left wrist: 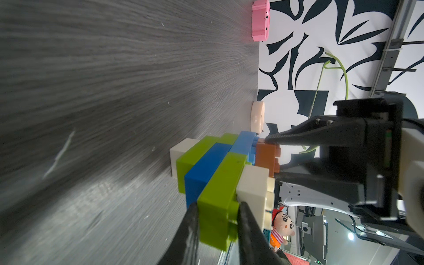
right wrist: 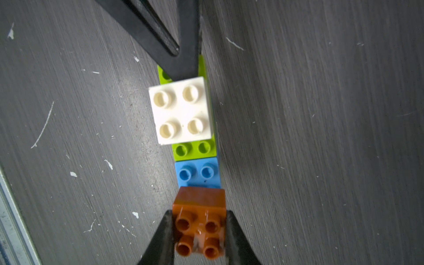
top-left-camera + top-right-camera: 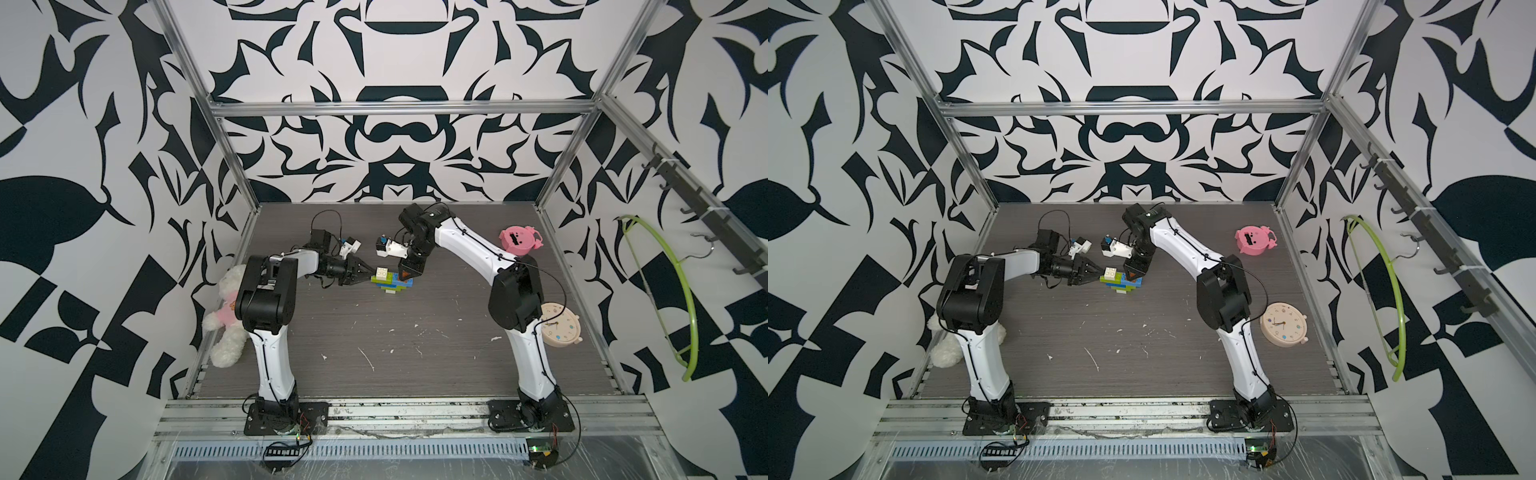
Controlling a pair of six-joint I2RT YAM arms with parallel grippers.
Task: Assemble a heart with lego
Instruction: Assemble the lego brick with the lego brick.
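Find the heart [image 3: 394, 284] standing on the desk [image 3: 374, 345] in both top views, toward the far half and midway between the two arms. Count stepped layers from the left wrist view: a white base brick [image 1: 180, 153] touching the desk, above it alternating lime green and blue bricks, then a white top brick [image 1: 253, 183] and an orange brick [image 1: 266, 156] on the uppermost level, apart from each other.

Find the left end effector [image 1: 218, 205] clamped on the projecting end of the upper lime green brick [image 1: 218, 183], one finger on top and one underneath, reaching in low and nearly level from the robot's left. Find the right end effector [image 2: 199, 213] pinching the orange brick across two opposite sides, pointing down at it from above (with studs toward the wrist camera). See that brick touching the top of the blue brick [image 2: 198, 173]; cannot tell whether pressed fully home. See one row of lime green studs and one of blue studs bare between the white top brick and the orange one in the right wrist view.

Elsewhere on the desk: a pink round toy [image 3: 519, 240] near the far right corner, a cream clock [image 3: 561, 328] lying face up by the right edge just beside the right arm, a white plush [image 3: 226, 328] at the left edge partly hidden by the left arm. Note a lime green hanger [image 3: 673, 291] against the right wall, well apart from the bricks.
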